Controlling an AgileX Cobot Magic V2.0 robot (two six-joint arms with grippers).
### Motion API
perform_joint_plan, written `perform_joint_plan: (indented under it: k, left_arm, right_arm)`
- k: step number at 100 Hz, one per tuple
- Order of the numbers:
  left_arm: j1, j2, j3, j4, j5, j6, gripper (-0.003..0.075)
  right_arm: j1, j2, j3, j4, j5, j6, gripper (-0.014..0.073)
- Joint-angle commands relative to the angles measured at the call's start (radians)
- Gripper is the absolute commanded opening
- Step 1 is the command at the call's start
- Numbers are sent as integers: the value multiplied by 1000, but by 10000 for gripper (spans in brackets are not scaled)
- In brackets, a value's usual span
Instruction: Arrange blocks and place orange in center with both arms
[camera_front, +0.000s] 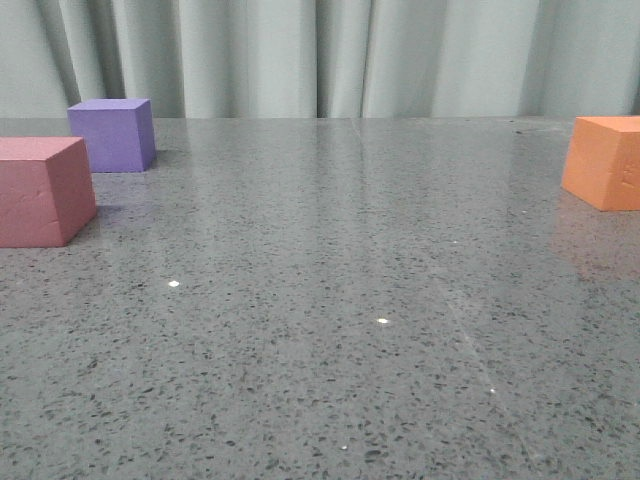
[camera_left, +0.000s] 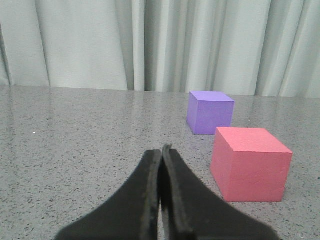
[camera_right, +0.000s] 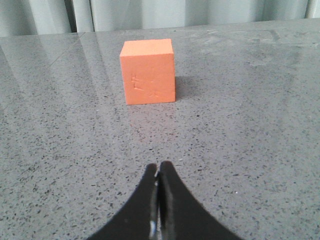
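On the far right edge of the grey speckled table (camera_front: 330, 300), the orange cube (camera_front: 604, 160) is found, partly cut off by the front view. At the far left, the pink-red cube (camera_front: 40, 190) is set nearer, with the purple cube (camera_front: 112, 134) just beyond it, apart. A pale curtain (camera_front: 330, 55) is noted behind the table. The left gripper (camera_left: 161, 152) is seen with fingers pressed together, nothing held, the two left cubes lying ahead of it. The right gripper (camera_right: 158, 167) is likewise closed and empty, with the scuffed orange cube ahead, well apart.
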Motion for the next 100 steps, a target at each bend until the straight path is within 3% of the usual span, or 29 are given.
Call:
perform_joint_plan:
  k: [1,57,87,100]
  left_arm:
    - [1,-33,54,-6,-79,1,-19]
    - [1,-33,54,-6,-79,1,-19]
    - [-1,-33,39,-6,-102,1,-19]
    - [-1,-25,-41,-24,-32,-1,-19]
  right_arm:
    - [0,-24,-13,-10,-84,-13,-68]
    - [0,-24,-13,-10,-87,-13,-68]
    - [0,-22,-31,-10,-265,-13,-68]
    - [0,6,-133,-9,-182,-13,-68]
